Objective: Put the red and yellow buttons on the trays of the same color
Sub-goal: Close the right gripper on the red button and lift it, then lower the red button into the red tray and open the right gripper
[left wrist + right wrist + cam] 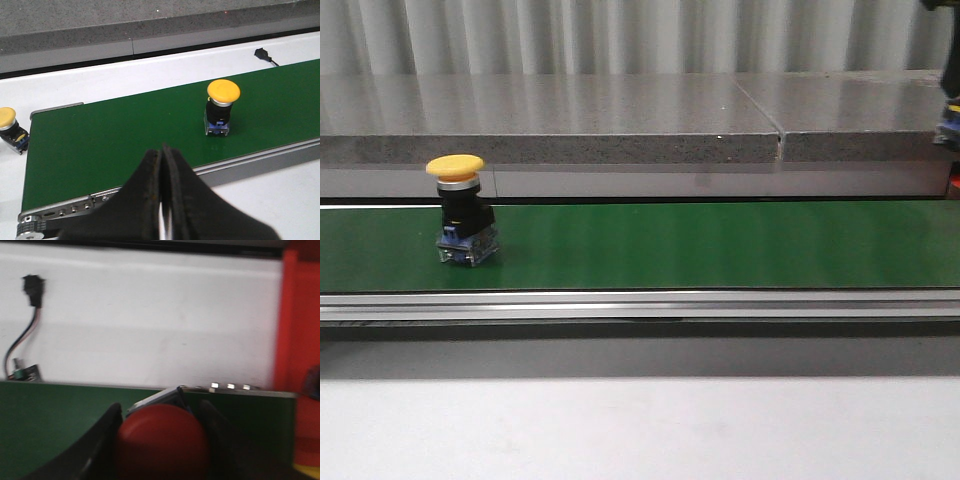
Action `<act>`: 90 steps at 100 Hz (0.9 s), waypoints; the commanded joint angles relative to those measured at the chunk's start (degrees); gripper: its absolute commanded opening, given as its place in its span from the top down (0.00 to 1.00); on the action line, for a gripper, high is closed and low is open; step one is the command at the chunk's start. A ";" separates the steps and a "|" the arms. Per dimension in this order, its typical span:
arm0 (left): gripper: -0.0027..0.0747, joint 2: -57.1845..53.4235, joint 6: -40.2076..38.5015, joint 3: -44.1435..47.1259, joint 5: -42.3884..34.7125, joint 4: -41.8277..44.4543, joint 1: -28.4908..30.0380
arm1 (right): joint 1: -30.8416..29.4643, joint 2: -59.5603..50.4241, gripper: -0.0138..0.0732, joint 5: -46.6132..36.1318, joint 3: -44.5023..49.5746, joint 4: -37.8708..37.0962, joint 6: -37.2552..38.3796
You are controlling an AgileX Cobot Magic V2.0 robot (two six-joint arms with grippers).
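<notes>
Black fingers of the left gripper (161, 200) fill the near edge of the left wrist view, pressed flat together w/ nothing between them. They hang over the near aluminium rail (260, 160) of the green conveyor belt (115, 140). Beyond the tips and off to one side stands the yellow mushroom-head push button (222, 107), upright on the belt, cap up, black collar and clear blue-tinted base below. Its long axis is vertical, so a pinch would prob. have to close on the collar from the sides. Front view puts that button (460, 210) toward the belt's left end, i.e. on the left arm's side; left arm looks the nearer one for it. To reach it the gripper needs to spread first, then go fwd across the rail and sideways.

A second yellow-capped button (11, 131) lies tilted off the belt on the white table top (150, 75), just past the belt's end roller.

Right gripper (161, 440): fingers spread around a red dome-capped button (162, 445), one dark finger on each side and close against it; looks like a pinch, though blur hides the actual contact. It sits over the far end of the green belt, w/ a red plastic tray (300, 340) close by on one side, so a short sideways carry is prob. all that's left. No yellow tray is clearly in view.
</notes>
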 commanded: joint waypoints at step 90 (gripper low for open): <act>0.99 0.12 -0.10 -1.46 -3.88 -0.55 -0.40 | -19.24 10.66 0.66 -6.94 -1.68 0.01 4.50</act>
